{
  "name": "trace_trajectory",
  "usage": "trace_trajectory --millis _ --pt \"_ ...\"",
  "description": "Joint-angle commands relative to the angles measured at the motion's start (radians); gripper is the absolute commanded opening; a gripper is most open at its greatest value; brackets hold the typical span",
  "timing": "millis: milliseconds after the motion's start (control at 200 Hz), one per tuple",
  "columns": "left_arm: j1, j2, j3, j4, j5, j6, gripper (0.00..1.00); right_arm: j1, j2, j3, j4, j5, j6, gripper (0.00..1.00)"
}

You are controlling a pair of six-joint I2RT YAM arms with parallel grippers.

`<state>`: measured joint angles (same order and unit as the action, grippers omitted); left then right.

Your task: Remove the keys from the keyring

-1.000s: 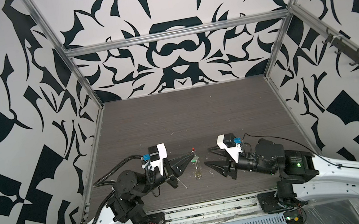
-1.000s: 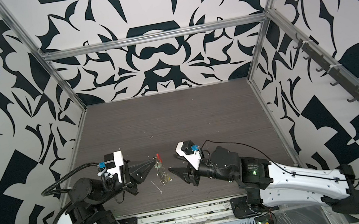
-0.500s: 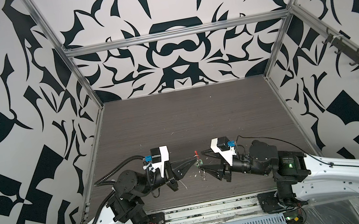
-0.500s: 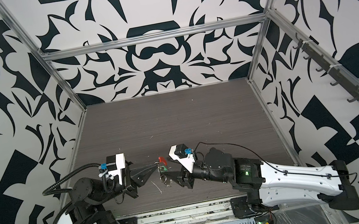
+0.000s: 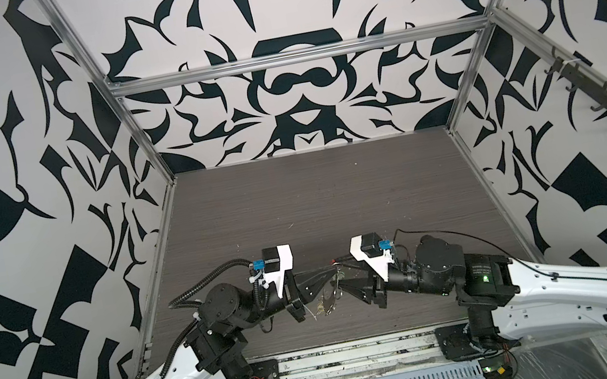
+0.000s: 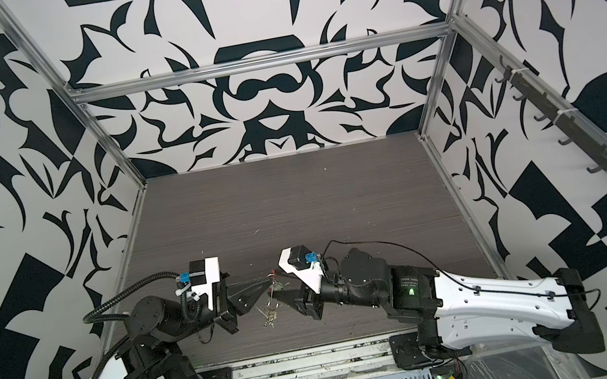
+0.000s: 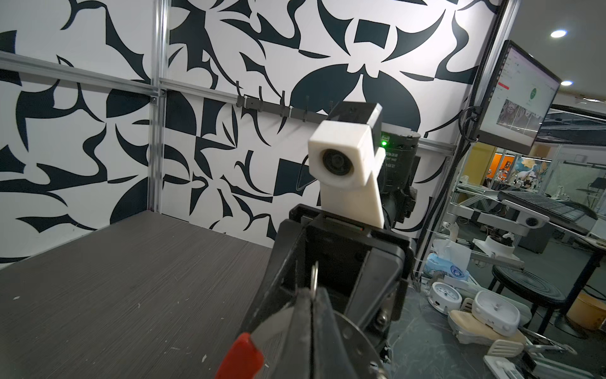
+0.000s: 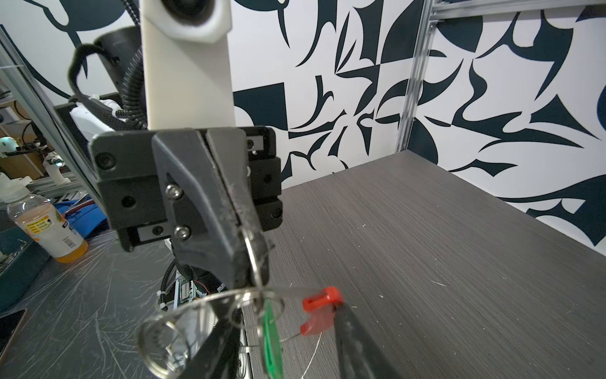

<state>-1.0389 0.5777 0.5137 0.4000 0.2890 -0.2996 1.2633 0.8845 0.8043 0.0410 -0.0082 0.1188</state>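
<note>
Roughly at the front middle of the surface (image 5: 316, 196), both arms meet tip to tip. Noted: the left claw (image 8: 251, 262) is fully closed, its tips pinching a wire loop of the keyring (image 8: 321, 303), which is held up off the surface. The right claw (image 8: 278, 323) is partly open, with fingers apart on either side of the hanging rings. One finger (image 8: 354, 341) touches the red sleeve (image 7: 241, 356); no firm grip is evident. The keys (image 5: 326, 305) dangle in a small bunch below the two claws, well clear of the surface. The green tag (image 8: 272, 344) hangs edge-on between the right claw's fingers.
</note>
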Motion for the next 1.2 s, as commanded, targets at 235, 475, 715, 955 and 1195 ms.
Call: trace_trajectory --millis 235,475,715,955,1195 --pt "0.002 0.004 0.006 0.006 -0.029 -0.01 0.0 0.005 -0.037 0.041 0.001 0.045 -0.003 0.2" --pt "0.001 0.002 0.017 -0.018 -0.073 -0.014 0.0 0.005 -0.049 0.047 -0.037 0.07 -0.006 0.0" --pt "0.002 0.001 0.019 -0.038 -0.139 -0.015 0.0 0.004 -0.061 0.054 -0.051 0.108 -0.004 0.0" --pt "0.001 0.01 0.023 -0.058 -0.202 -0.014 0.0 0.005 -0.058 0.069 -0.049 0.15 0.006 0.0" --pt "0.001 0.011 0.029 -0.077 -0.249 -0.018 0.0 0.005 -0.033 0.086 -0.047 0.225 0.0 0.0"
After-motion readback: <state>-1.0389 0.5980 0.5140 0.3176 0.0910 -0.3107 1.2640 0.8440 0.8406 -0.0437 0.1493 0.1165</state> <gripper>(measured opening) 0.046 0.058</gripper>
